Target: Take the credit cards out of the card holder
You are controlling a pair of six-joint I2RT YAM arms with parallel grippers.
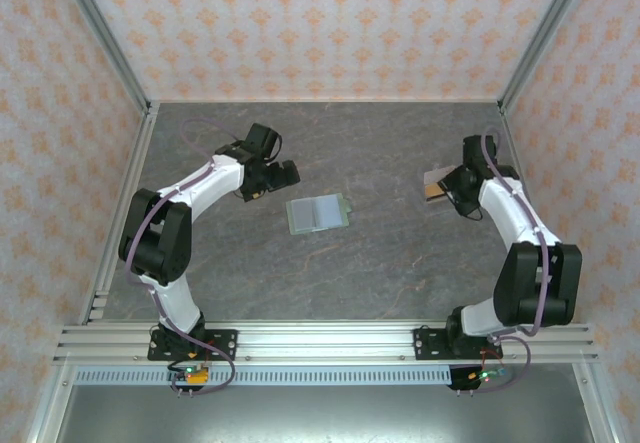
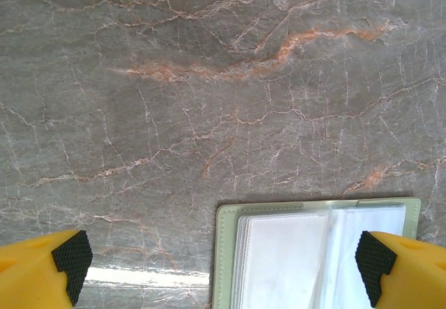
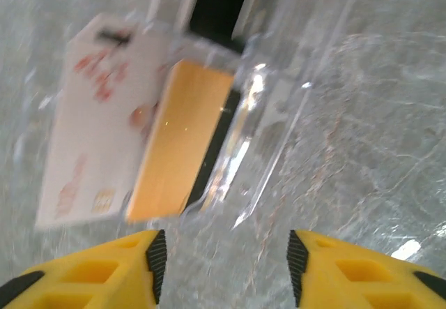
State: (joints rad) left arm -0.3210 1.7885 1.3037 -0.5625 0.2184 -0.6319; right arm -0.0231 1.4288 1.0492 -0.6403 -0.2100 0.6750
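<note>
Left pincer (image 1: 284, 175) is hanging over the table (image 1: 380, 263) with its jaws standing wide apart and nothing between them. The right pincer (image 1: 452, 191) is likewise standing apart and gripping nothing, its yellow fingers (image 3: 132, 267) pointing down at the grey, orange-veined stone.

The sage-green card holder (image 1: 318, 213) is lying open and flat, pale pockets facing up. It is lying between the two pincers, just beyond the left one's tips and well apart from the right one. From the left wrist camera, the holder (image 2: 317, 253) is sitting below the left pincer (image 2: 223, 267), its corner lying in the gap and its far side running under one black pad (image 2: 373, 267).

The credit cards (image 1: 434, 183) are lying in a clear plastic tray on the table just ahead of the right pincer (image 3: 226, 264), outside the holder. A white card (image 3: 97, 121) with red marks is lying flat. An orange-yellow card (image 3: 181, 141) is overlapping its edge, and a dark strip (image 3: 216, 148) is showing beneath. This view is blurring the finer details.
</note>
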